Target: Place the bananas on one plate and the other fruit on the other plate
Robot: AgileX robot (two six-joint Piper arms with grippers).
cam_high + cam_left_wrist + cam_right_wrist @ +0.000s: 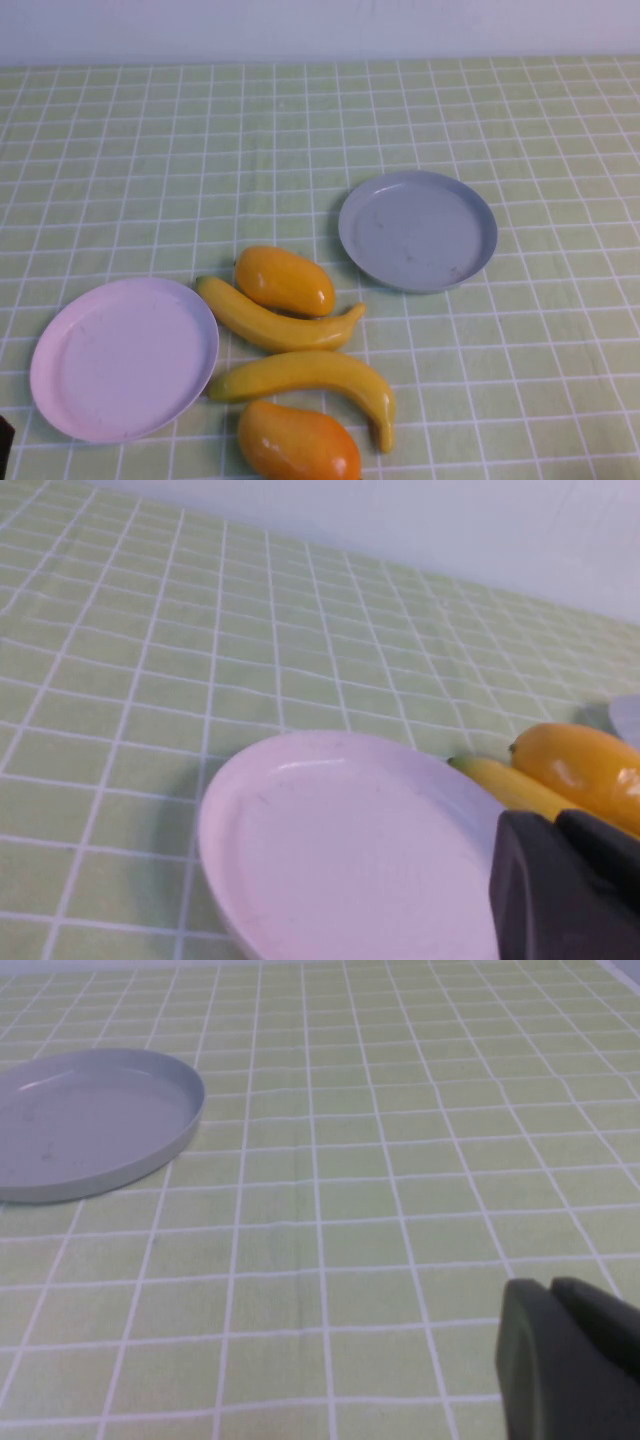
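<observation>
**All fruit on the cloth, both plates bare**

Seen from the high view: grey-blue plate (417, 230) right of centre, pale pink plate (124, 358) at lower left, both holding nothing. Between them, low in the frame, four fruits bunched on the green-checked table (300, 130). Upper mango (285, 280) touching the upper banana (276, 318) just below it; lower banana (315, 378) curving beneath that, with the lower mango (297, 443) at the bottom edge, just under it. Pink plate's rim just beside both bananas' left ends. Only a dark tip of the left hand visible from up here, at the lower left edge.

Left wrist view gives what the high view barely shows: left hand (565, 885) in the lower right corner, dark fingers pressed together, gripping nothing, hovering above the pink plate's rim with a banana and a mango peeking behind. Grey-blue plate only a sliver at the right edge.

Right wrist view: right hand (565, 1355) at lower right, fingers closed tight and holding nothing, over bare cloth, well apart from the grey-blue plate at upper left. No fruit there.
</observation>
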